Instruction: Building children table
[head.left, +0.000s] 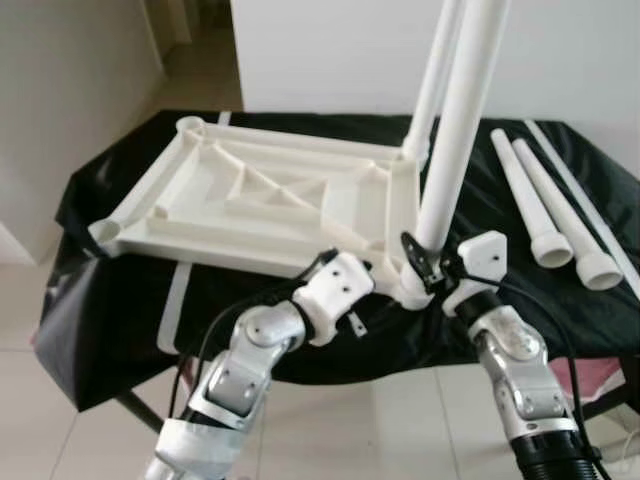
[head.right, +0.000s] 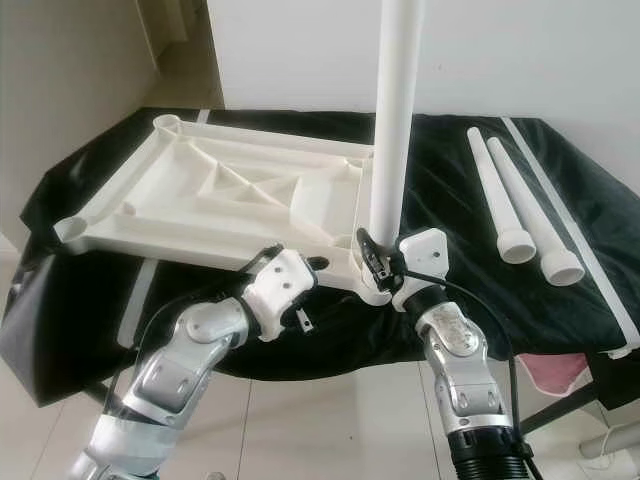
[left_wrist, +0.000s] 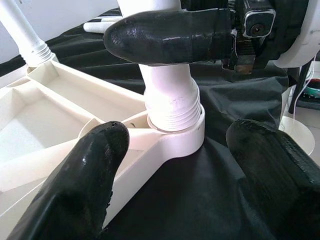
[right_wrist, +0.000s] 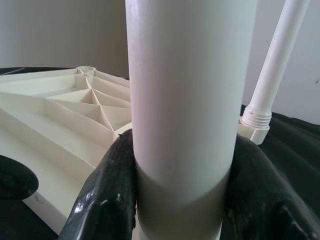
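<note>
The white plastic table top lies upside down, ribs upward, on the surface, which is draped in black cloth, and the build looks roughly half done. One table leg already stands upright in the corner socket just beyond the right gripper, and a second leg stands in the near corner socket, with the right gripper's fingers clamped on either side of its lower shaft just above the socket. In the left wrist view the leg's threaded end sits down in the socket collar with a few threads showing above the rim, so by my judgement it is being screwed home and may need a little more turning; I cannot tell whether it is fully tight. The left gripper is spread apart, just beside the same corner on the near side, with its fingers straddling the corner of the table top without pinching it, seemingly steadying it. Two loose legs lie side by side on the cloth, well off to the right gripper's outer side, and the two sockets at the far left end of the table top are empty. No brand, label or writing can be read on any part.
</note>
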